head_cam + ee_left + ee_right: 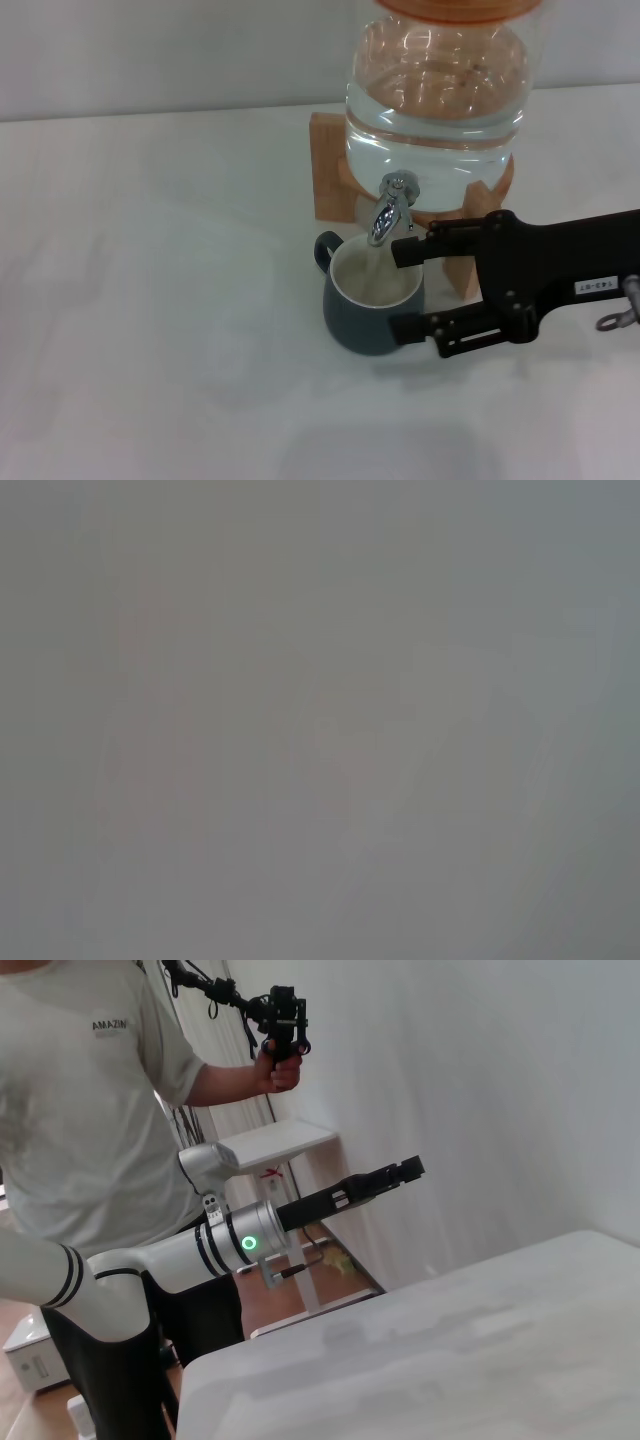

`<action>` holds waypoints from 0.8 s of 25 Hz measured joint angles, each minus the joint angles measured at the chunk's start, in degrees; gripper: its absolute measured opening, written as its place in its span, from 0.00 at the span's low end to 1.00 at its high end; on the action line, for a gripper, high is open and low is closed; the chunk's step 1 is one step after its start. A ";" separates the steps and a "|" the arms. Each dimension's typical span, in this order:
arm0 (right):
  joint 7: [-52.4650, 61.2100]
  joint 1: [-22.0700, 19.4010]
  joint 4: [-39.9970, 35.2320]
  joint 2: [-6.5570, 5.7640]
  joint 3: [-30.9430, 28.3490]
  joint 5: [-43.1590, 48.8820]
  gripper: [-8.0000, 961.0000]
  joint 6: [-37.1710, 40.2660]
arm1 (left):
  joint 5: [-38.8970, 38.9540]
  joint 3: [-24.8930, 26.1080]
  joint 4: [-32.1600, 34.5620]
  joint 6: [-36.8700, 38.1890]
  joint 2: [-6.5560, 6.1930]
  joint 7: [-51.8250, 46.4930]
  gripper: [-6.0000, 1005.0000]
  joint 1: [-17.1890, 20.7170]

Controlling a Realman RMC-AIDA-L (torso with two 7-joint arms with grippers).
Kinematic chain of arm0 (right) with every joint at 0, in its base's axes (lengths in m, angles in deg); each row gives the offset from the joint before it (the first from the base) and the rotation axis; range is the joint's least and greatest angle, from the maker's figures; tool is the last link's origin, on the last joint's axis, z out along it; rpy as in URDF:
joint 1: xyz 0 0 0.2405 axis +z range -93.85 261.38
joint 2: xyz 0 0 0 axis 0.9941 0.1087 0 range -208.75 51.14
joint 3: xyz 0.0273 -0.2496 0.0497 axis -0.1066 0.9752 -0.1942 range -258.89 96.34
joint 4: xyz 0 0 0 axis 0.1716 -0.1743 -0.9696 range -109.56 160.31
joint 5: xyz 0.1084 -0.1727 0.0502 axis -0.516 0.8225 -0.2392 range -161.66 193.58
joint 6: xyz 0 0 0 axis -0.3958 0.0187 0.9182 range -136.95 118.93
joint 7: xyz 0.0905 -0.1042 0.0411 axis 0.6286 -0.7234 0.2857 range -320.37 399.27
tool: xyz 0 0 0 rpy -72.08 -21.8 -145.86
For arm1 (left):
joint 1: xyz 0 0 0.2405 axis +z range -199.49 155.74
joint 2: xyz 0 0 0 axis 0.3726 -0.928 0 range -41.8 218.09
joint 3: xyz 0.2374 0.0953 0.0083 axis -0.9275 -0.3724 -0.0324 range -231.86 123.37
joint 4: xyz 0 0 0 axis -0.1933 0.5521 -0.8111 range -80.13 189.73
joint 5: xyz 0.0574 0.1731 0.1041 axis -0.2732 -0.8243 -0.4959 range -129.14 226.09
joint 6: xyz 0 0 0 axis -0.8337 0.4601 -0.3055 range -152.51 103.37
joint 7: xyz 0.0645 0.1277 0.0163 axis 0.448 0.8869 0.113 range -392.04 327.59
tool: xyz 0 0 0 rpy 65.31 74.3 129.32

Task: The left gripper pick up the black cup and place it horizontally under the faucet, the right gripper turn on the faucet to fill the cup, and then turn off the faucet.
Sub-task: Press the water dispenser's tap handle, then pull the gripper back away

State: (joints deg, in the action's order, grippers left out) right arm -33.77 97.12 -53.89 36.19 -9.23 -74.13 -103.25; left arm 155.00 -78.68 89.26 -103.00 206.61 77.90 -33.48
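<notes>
Right gripper (408,288) matte black, fingers spread beside rounded charcoal black cup (366,315); chrome faucet (390,207) above.

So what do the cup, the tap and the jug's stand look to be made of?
The black cup looks like glazed ceramic: dark matte outside, cream-white inside with a thick rim. The faucet looks like chromed metal, going by its mirror-bright highlights. The water jug is clear, probably plastic or glass; its stand looks like pale, unfinished wood.
</notes>
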 joint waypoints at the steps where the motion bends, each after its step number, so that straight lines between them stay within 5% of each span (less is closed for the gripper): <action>1: 0.08 0.00 -0.09 -0.01 0.54 -0.01 0.88 0.41 | 0.00 0.00 0.00 -0.02 0.05 0.00 0.61 0.02; 20: 1.29 0.14 -2.54 0.05 15.03 0.41 0.88 14.66 | 0.00 0.00 0.00 -0.36 0.36 0.43 0.61 0.37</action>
State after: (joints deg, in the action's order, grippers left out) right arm -32.49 97.26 -56.43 36.25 5.81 -73.71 -88.60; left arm 155.00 -78.67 89.26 -103.36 206.97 78.32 -33.11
